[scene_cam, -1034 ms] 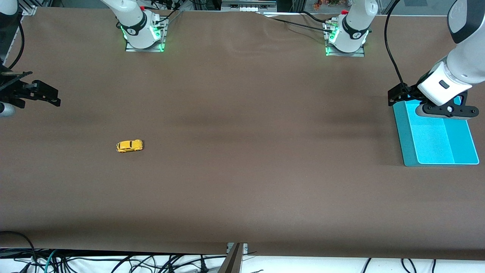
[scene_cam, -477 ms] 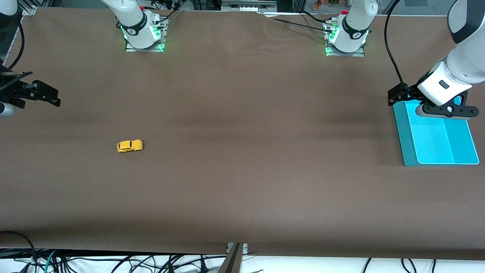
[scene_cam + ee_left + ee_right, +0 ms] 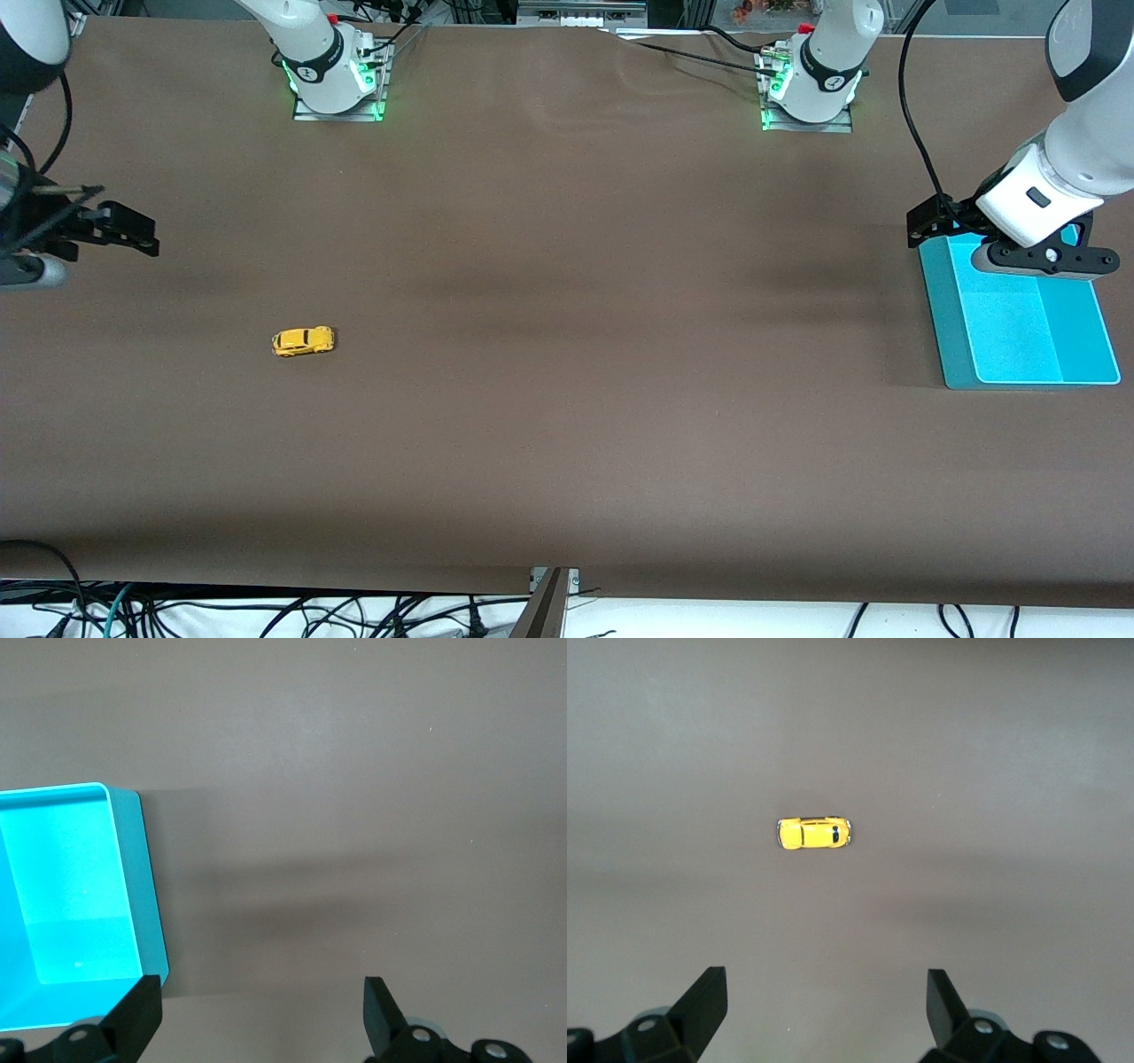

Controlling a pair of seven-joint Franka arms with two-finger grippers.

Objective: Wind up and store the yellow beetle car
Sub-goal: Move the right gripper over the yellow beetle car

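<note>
Now you see the yellow beetle car (image 3: 303, 341) lying alone on the table (image 3: 567, 425) toward the right arm's end, its long axis across the wide-open right gripper (image 3: 826, 1010), the closer one, while the left gripper (image 3: 264, 1014), also wide open, waits over the blue tray (image 3: 1019, 346)

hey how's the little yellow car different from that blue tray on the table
The yellow beetle car is tiny and rounded; the turquoise tray is much larger, flat and rectangular with a raised rim.
The car sits toward the right arm's end of the table; the tray lies at the left arm's end.
The open left gripper hovers at the tray's edge; the open right gripper is apart from the car.
Both rest on the brown table.
</note>
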